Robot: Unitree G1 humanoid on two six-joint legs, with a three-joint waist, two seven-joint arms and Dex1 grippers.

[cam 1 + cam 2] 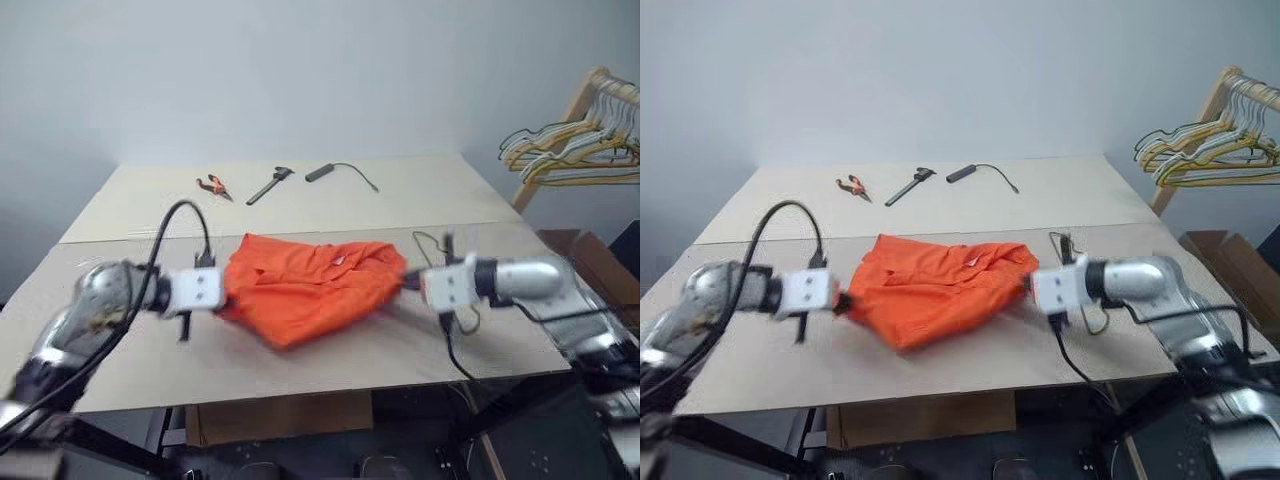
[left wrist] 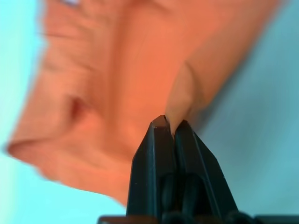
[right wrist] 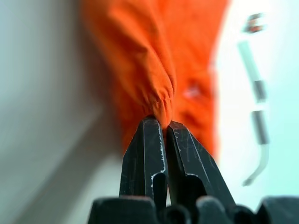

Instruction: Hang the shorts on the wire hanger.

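left eye view has the left gripper and right gripper each pinching the shorts mid-tabletop, lifting; next, swing them out over the table, lay them down and let go.

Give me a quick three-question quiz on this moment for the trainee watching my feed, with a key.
1. True or false: both claws are shut on the shorts.
2. Which edge does the right claw pinch: A) gathered waistband edge, B) white label, C) a hanger?
3. Fill in: the bunched hangers hang on a wooden rack to the robot's ____.

Key: 1 true, the left claw also pinches a fold; 2 A; 3 right.
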